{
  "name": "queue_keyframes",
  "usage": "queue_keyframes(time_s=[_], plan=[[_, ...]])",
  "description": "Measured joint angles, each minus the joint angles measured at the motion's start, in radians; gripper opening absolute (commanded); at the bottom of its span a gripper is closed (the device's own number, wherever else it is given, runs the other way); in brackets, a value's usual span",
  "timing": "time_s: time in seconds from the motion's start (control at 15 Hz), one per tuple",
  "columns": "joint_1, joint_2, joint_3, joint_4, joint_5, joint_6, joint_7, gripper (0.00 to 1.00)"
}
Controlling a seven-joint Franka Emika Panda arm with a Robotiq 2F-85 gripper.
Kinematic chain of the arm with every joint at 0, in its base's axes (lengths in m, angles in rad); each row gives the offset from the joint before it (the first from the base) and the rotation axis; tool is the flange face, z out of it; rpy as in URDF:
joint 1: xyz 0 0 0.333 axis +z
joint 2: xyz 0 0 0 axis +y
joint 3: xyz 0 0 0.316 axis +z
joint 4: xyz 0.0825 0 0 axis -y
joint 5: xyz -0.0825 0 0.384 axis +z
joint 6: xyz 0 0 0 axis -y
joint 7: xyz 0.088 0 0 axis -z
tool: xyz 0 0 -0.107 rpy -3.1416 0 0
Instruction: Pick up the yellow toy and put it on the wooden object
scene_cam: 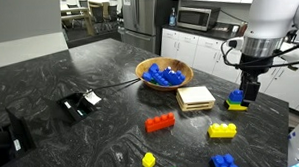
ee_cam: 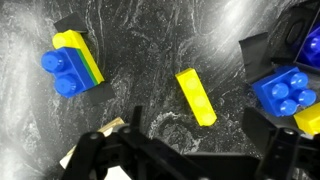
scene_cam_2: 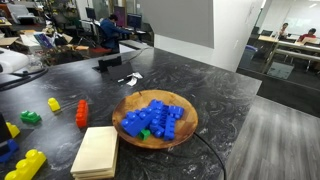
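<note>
Black and spread wide, the gripper (ee_cam: 190,150) holds nothing; in the wrist view its jaws frame the near end of the yellow brick. The yellow brick (ee_cam: 196,97) lies slanted on the dark marbled stone, untouched. A yellow piece topped with a blue block (ee_cam: 68,63) lies to one side of it, and a blue brick (ee_cam: 285,92) to the other. In an exterior view the gripper (scene_cam: 251,92) hangs well above the counter, with the yellow brick (scene_cam: 222,131) below it towards the front edge. The wooden slab (scene_cam: 195,98) lies flat close by, apart from the yellow brick and just beside a round bowl (scene_cam: 144,66) of blue pieces. A red brick (scene_cam: 160,122) lies in front of the slab.
</note>
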Motion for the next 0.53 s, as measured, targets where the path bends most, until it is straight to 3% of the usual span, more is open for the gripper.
queue_keyframes(time_s=[0.33,0.53], plan=[[0.008,0.005,0.007,-0.005,0.0,0.012,-0.014,1.0],[0.044,0.027,0.014,-0.032,0.01,0.096,-0.06,1.0]])
